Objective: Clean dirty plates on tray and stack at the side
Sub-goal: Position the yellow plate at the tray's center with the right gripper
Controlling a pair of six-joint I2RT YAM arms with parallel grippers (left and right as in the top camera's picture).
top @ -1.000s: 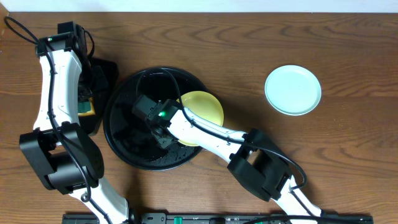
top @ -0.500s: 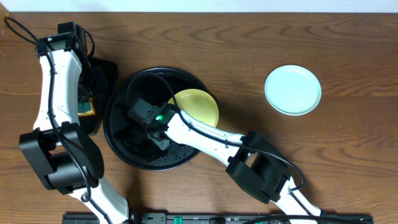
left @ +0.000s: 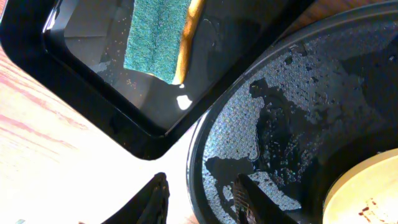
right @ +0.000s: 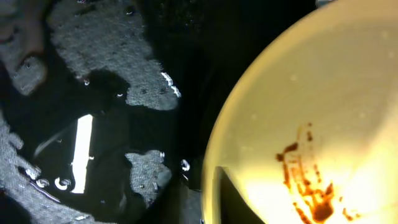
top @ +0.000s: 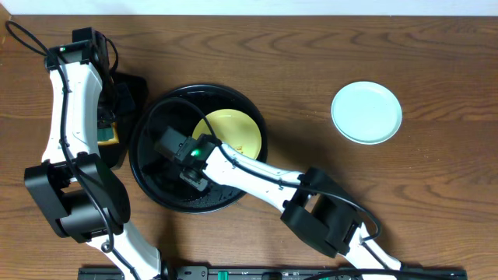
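- Overhead: yellow plate (top: pixel 232 127) has slid from hanging over the 3 o'clock rim of the tray (top: pixel 173 105) to lying wholly inside, toward 1 o'clock of centre.
- Right tool (top: pixel 177 148) has travelled with it toward 9 o'clock. The arm reaches in from 5 o'clock, low across the tray.
- Judgement: the plate is now parked for wiping. It is not cleaned and not yet stacked.
- Mint-green plate (top: pixel 366 113) sits on the surface (top: pixel 296 62) at 3 o'clock, well apart and unmoved.
- Left arm is unmoved at 9 o'clock, over the small rectangular tray (top: pixel 131 85).
- Left wrist: left tool (left: pixel 200 202) is spread, with the tray's rim between its tips. They do not touch it.
- The sponge (left: pixel 152 37) lies untouched in the rectangular tray, at 11 o'clock.
- The yellow plate's edge shows at 4 o'clock.
- Right wrist: the plate fills the 3 o'clock half, with a brown smear (right: pixel 305 180) on it and the wet tray floor at 9 o'clock.
- The tool's tips are barely visible, so I cannot tell whether they are spread or pinching the plate.
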